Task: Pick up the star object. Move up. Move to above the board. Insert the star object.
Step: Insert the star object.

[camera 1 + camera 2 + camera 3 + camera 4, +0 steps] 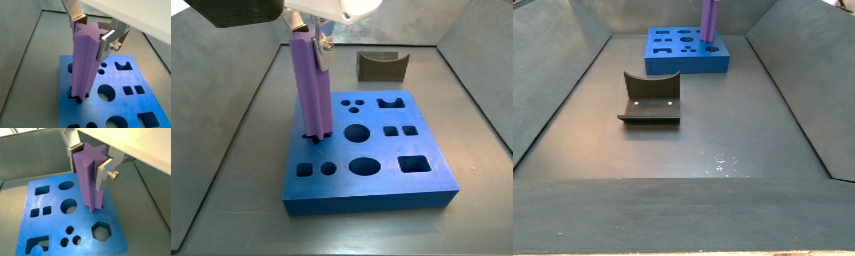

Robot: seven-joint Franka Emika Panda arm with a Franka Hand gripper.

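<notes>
The star object [85, 60], a tall light-purple ridged prism, stands upright over the blue board [127, 107]. Its lower end sits at a dark star-shaped hole [79, 98] near the middle of one edge of the board. My gripper [92, 32] is shut on the prism's upper end, one silver finger [107, 44] pressed on each side. Both wrist views show this grasp; the gripper [89, 164] clamps the star object [90, 183] above the board [52, 227]. In a side view the star object [310, 85] rises from the board [385, 148] under the gripper [309, 35].
The dark fixture [380, 66] stands on the floor beyond the board; from the opposite side the fixture [651, 100] sits in front of the board [680, 64]. Sloped grey walls [567, 60] enclose the floor.
</notes>
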